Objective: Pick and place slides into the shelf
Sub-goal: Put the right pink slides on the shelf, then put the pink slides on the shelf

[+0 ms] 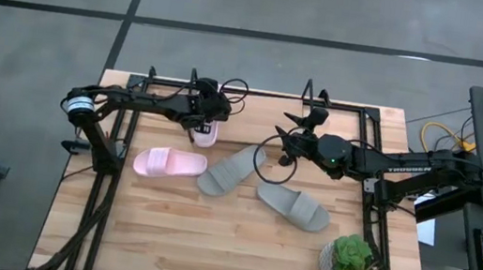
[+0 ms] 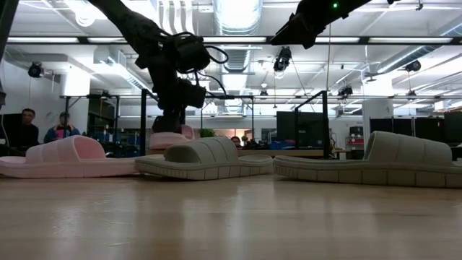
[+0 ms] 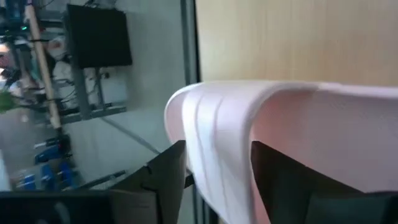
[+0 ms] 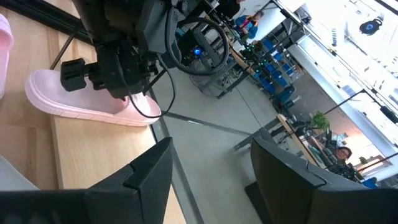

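Note:
My left gripper (image 1: 205,116) is near the table's far edge, open around a pale pink slide (image 1: 206,134), which the right wrist view also shows (image 4: 93,102). The second pink slide (image 1: 169,163) lies sole-down left of centre. Two grey slides (image 1: 232,169) (image 1: 293,207) lie sole-down in the middle. My right gripper (image 4: 211,180) is open and hovers above the table right of that slide, touching nothing. Of the shelf I make out the raised wooden board at the far edge. My left gripper has the pink slide's wide strap (image 3: 217,155) between its two open fingers. One finger (image 3: 165,180) is by the strap's outer face and the other (image 3: 280,180) by its inner side. The fingers come from above, at a slant. I cannot tell whether the sole is lifted off the wood.
A small green potted plant (image 1: 352,259) stands at the table's near right corner. The table's black frame (image 1: 372,163) runs along both sides and the far edge. Bare wood (image 1: 207,244) fills the near half. People (image 2: 29,126) sit far behind in the room.

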Available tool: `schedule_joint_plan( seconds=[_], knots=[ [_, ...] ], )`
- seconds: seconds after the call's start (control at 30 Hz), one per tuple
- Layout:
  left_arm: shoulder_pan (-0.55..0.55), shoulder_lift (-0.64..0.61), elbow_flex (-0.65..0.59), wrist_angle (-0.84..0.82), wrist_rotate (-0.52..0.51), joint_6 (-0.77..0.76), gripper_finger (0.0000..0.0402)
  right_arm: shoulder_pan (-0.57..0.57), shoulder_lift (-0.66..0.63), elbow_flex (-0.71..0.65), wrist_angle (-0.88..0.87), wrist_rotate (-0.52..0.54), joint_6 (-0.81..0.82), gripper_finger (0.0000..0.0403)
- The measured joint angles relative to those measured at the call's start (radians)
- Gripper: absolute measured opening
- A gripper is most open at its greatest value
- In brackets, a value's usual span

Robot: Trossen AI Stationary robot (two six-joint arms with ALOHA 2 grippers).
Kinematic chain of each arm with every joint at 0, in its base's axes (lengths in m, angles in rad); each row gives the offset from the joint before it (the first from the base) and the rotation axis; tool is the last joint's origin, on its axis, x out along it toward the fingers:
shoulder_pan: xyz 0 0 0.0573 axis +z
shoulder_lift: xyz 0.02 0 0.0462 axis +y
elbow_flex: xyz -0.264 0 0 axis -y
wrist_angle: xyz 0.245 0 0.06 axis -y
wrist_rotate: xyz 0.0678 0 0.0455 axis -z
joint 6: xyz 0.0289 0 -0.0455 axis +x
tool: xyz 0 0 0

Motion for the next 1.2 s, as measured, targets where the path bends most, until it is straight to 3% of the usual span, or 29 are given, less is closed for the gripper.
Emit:
schedule_joint_plan(
  seconds=[0.13, 0.33, 0.63, 0.93, 1.2],
  knots=[
    [-0.008, -0.021, 0.001, -0.002, 0.099, -0.025, 0.0171, 0.0, 0.0, 0.0, -0.001, 0.0, 0.0, 0.0205],
    [-0.024, -0.087, 0.001, -0.004, 0.148, -0.033, 0.0171, 0.0, 0.0, 0.0, -0.004, 0.0, -0.001, 0.0206],
    [-0.032, -0.27, -0.009, -0.002, 0.528, -0.235, 0.0171, 0.0, 0.0, 0.0, -0.008, 0.008, -0.001, 0.0205],
    [-0.048, -0.403, -0.027, -0.14, 0.566, -0.589, 0.0171, 0.0, 0.0, 0.0, -0.026, 0.008, 0.0, 0.0205],
    [-0.114, -0.437, -0.031, -0.343, 0.602, -0.736, 0.0171, 0.0, 0.0, 0.0, -0.039, 0.008, 0.007, 0.0206]
  ],
)
